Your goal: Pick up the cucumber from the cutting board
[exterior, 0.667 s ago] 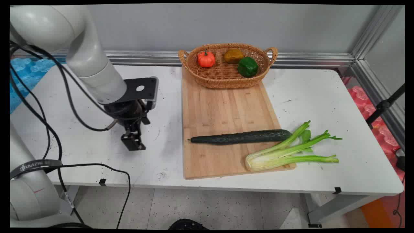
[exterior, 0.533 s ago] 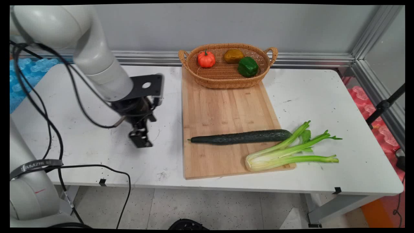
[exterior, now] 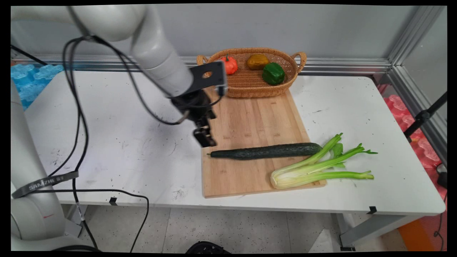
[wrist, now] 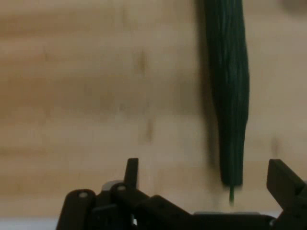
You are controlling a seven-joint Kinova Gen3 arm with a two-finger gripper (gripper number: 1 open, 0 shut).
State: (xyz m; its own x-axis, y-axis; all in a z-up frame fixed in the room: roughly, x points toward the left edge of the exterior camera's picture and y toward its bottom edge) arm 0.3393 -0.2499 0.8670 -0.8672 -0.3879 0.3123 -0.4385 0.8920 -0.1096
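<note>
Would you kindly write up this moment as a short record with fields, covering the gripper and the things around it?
gripper: gripper above the cutting board's left edge, fingers open, holding nothing
nearest thing: cucumber, lying lengthwise across the cutting board; its thin stem end points toward the gripper
beside it: celery at the board's near right corner, stalks reaching onto the table
far end of board: wicker basket holding a small orange pumpkin, a brownish-yellow pepper and a green pepper
</note>
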